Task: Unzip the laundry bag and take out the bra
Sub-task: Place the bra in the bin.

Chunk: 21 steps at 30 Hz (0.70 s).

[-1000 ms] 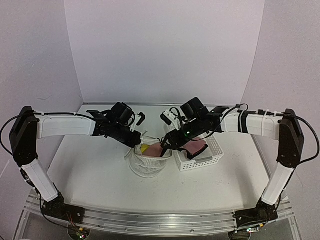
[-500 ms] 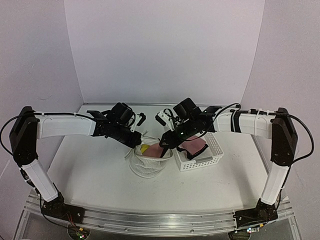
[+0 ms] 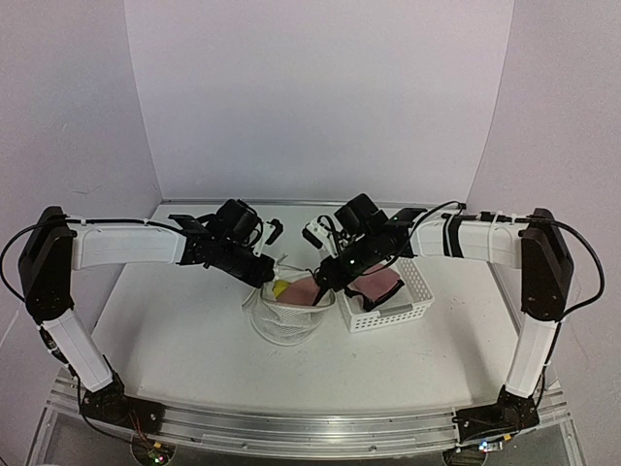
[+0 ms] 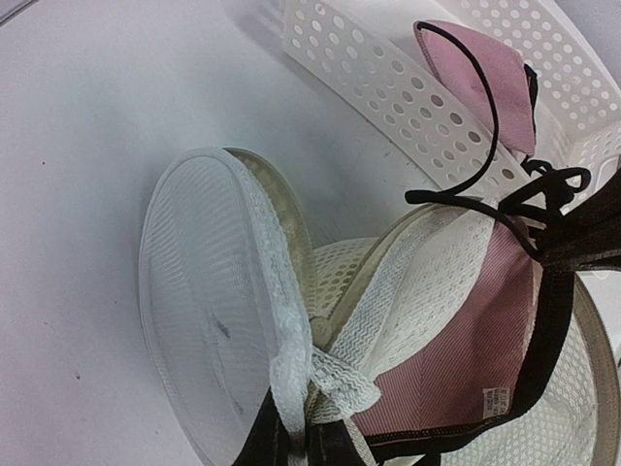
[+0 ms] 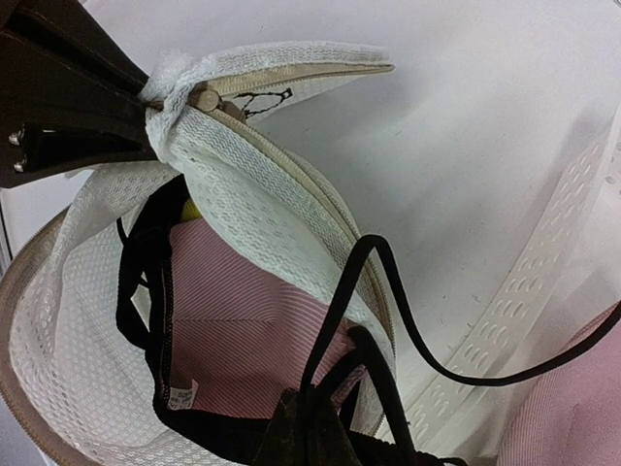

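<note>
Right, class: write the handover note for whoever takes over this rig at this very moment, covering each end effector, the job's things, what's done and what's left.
Left end effector: shut on the white mesh laundry bag by the zip, holding it open.
Right end effector: shut on the black strapping of the pink bra, which lies inside the bag.
Done: bag unzipped, lid flipped aside.
Left: lift the bra out.
Beside the bag: white perforated plastic basket holding a pink garment.
</note>
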### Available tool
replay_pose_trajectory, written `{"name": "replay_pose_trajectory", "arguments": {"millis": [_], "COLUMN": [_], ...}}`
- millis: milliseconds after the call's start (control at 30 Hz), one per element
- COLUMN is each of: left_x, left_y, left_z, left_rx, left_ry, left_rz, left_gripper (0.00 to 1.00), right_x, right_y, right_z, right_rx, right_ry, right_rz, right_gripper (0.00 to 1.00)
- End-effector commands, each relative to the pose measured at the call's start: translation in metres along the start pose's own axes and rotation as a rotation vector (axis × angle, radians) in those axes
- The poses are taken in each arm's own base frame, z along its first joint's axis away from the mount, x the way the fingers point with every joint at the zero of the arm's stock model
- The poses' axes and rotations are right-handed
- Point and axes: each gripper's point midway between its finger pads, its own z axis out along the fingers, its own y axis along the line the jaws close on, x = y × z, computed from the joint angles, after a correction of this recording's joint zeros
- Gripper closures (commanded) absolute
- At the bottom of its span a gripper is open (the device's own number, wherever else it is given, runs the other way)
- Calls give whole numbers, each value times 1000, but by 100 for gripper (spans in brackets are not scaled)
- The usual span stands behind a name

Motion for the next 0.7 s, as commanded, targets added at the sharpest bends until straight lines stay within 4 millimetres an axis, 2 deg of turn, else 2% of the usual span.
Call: {"name": "replay_pose_trajectory", "arguments": {"millis": [0,233,367,667], "left_x": [-13,-14,-14,-12], "left_y": [-2,-3,-3,-2], "left_z": [-6,-7,-7,-5], "left_rx": [-11,-10,-9,-11], "left_ry": [-27,-28,-27,-21], "left_rz": [17,15,17,17], "left_gripper": [100,100,100,100], "right_x": [-37,-63,-75,-100], "right_y": [13,24,28,25], "right_z": [-34,-84,-105,-156], "right_rx": [-7,-2,6,85], "right_ry": [-138,-304,-376,-546], "right_rz": [-47,-89,-97,-103], "right_gripper": [100,100,100,100]}}
